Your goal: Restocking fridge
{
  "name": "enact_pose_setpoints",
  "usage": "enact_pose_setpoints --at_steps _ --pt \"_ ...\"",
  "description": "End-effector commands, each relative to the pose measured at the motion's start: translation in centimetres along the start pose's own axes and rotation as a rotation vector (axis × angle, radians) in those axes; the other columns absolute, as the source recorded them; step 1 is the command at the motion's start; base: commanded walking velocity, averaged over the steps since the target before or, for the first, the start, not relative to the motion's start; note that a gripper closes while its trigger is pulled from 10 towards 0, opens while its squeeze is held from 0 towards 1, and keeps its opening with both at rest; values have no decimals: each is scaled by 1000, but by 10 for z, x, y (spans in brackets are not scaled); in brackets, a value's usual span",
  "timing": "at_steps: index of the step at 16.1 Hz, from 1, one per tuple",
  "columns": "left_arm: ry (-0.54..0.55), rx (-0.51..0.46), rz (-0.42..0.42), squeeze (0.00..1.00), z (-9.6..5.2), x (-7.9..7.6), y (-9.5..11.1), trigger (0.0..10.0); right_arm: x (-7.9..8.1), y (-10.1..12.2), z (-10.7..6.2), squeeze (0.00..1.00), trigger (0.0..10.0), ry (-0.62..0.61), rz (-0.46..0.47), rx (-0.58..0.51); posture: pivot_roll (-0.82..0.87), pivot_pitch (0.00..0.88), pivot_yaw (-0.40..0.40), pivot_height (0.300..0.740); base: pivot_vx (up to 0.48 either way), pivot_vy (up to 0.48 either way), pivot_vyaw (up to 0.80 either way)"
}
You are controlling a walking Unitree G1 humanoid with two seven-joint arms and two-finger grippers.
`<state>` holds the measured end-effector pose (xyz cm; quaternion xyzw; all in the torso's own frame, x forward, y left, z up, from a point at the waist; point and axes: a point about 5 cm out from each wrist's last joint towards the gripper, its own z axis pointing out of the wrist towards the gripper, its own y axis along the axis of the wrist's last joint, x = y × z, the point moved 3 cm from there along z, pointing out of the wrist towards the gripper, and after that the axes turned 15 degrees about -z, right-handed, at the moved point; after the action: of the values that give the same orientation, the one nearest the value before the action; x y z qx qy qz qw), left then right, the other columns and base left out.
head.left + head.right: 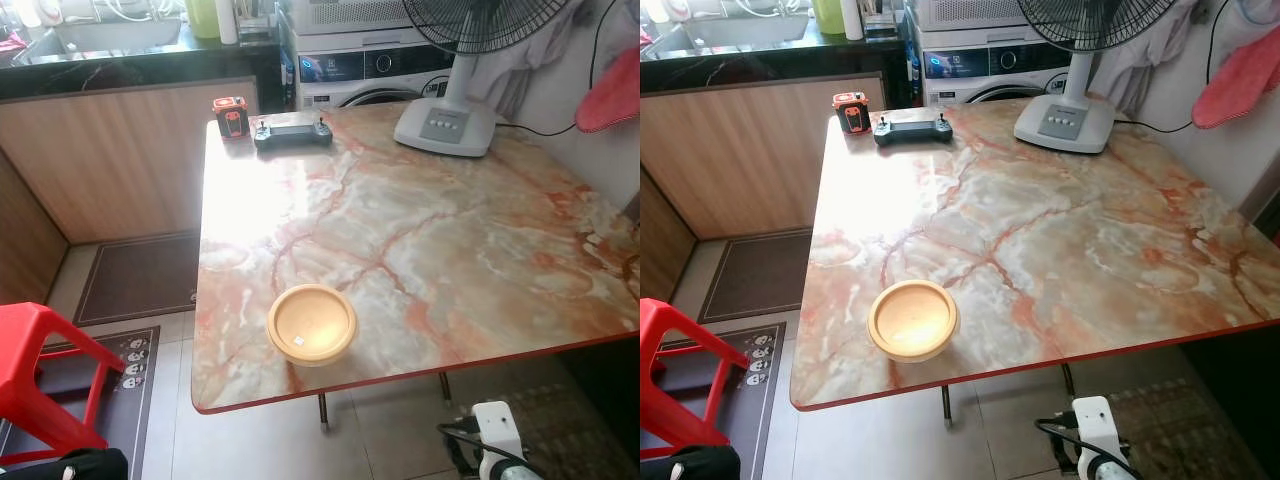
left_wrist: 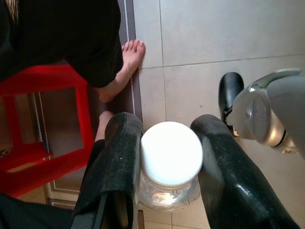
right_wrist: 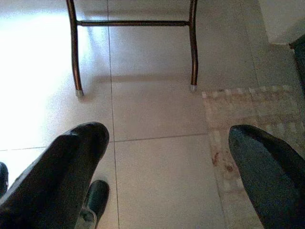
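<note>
Marble table [image 1: 450, 250] ahead, w/ a yellow bowl [image 1: 311, 323] near its front edge; can't tell what's in it. Far end: black controller [image 1: 292, 132], small red-black box [image 1: 230, 116] just beside it, white fan base [image 1: 446, 125]. Washing machine [image 1: 370, 68] behind table. Red stool [image 1: 45, 370] on floor at left; a person's bare foot [image 2: 125, 67] beside it. Left gripper [image 2: 164, 157] pinches a clear jar w/ white lid [image 2: 170, 155] above floor tiles. Right gripper [image 3: 167, 167] hangs low, fingers spread, holding nothing, over tiles & rug edge [image 3: 238, 119].
</note>
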<state>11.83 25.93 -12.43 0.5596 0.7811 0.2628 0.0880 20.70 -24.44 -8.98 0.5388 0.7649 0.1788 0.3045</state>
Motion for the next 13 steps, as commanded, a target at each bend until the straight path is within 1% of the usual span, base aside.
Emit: enact_pose_setpoints --at_steps 1,2,3,4,6,7,8,9,11,12,13 --pt "15 30 9 0 -1 7 -7 10000 4 -8 -1 0 10000 6 6 36 41 0 14 740 0 0 0" --pt "16 35 10 0 -1 8 -9 10000 11 -19 -3 0 10000 43 -62 92 41 0 14 740 0 0 0" --pt "17 39 11 0 -2 9 -10 10000 17 -26 -4 0 10000 78 -108 130 43 0 13 740 0 0 0" --pt "16 43 14 0 -2 9 -11 10000 24 -33 -6 0 10000 118 -142 157 42 0 14 740 0 0 0" --pt "16 50 14 0 -2 10 -13 10000 33 -35 -7 0 10000 151 -171 163 42 0 7 740 0 0 0" --pt "16 55 8 0 -3 11 -14 10000 30 -34 -6 0 10000 108 -93 167 42 0 7 740 0 0 0" --pt "16 57 5 0 -3 11 -15 10000 28 -34 -6 0 10000 78 -34 172 42 0 7 740 0 0 0" --pt "8 43 3 0 -2 7 -10 10000 26 -35 -6 0 10000 48 27 183 46 0 6 740 0 0 0" --pt "6 41 4 0 -1 5 -10 10000 23 -39 -7 0 10000 1 112 204 50 0 4 740 0 0 0" --pt "8 42 3 0 -2 5 -10 10000 22 -41 -8 0 10000 -22 175 210 50 0 4 740 0 0 0" --pt "10 45 -2 0 -2 6 -11 10000 24 -44 -9 0 10000 -10 162 217 54 0 5 740 0 0 0"
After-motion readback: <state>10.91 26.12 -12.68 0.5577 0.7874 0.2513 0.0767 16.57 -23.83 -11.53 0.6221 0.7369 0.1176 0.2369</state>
